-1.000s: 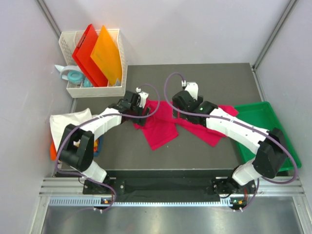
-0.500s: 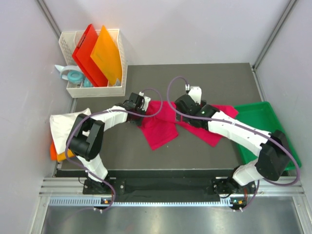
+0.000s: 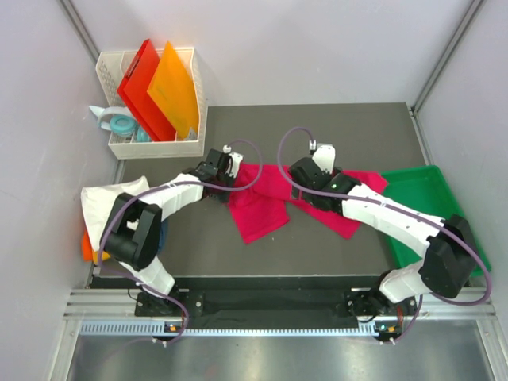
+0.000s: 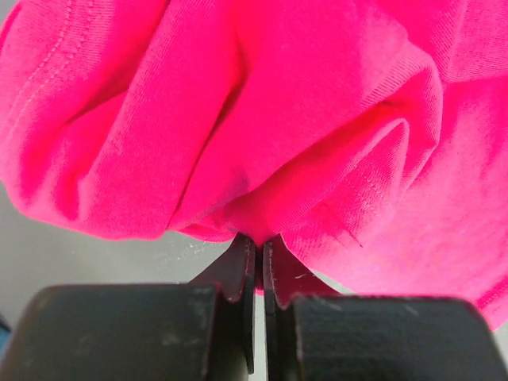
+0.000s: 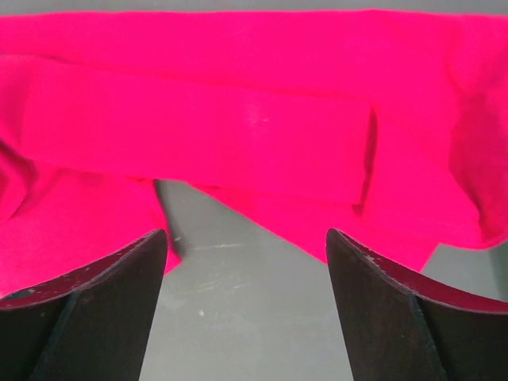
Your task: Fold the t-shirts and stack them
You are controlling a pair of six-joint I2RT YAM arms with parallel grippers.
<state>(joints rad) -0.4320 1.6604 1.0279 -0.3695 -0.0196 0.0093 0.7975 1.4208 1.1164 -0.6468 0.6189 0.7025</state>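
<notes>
From above, one crimson-pink t-shirt (image 3: 258,210) is lying rumpled on the dark mat, its right end reaching almost to the green tray (image 3: 421,198). The left gripper (image 3: 225,181) is pinching the shirt's edge farthest from the tray, and the right gripper (image 3: 300,186) is hovering over the shirt's middle, nearer the tray. Far left of the tray, one white t-shirt (image 3: 107,198) is lying over one orange t-shirt (image 3: 86,246); a blue scrap beside them is possibly a fourth shirt. One white basket (image 3: 155,147), farther from the tray, is holding two boards. In the left wrist view, the left gripper (image 4: 259,246) is clamping a fold of the crimson-pink t-shirt (image 4: 262,119). In the right wrist view, the right gripper (image 5: 246,238) is standing spread wide, holding nothing, before the crimson-pink t-shirt (image 5: 238,119).
</notes>
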